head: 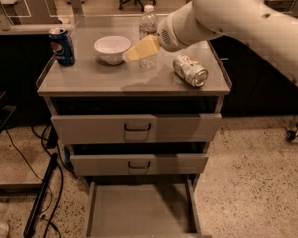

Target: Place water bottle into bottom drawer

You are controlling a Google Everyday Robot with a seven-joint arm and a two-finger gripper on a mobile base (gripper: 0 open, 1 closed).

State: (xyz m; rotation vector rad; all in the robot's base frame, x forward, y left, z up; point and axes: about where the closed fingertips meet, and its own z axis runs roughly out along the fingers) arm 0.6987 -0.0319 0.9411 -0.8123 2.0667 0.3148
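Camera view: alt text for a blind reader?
The robot's gripper hangs at the water bottle standing on a grey cabinet top, between a white bowl and a tipped silver can; a Pepsi can stands beyond the bowl. The bottom drawer is pulled open.

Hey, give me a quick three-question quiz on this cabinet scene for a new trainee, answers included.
1. True or false: the bottom drawer is open.
2. Which lies on its side? A: Pepsi can. B: silver can. C: water bottle.
3. The gripper hangs over the cabinet top, just right of which dish?
Key: 1 true; 2 B; 3 the white bowl.
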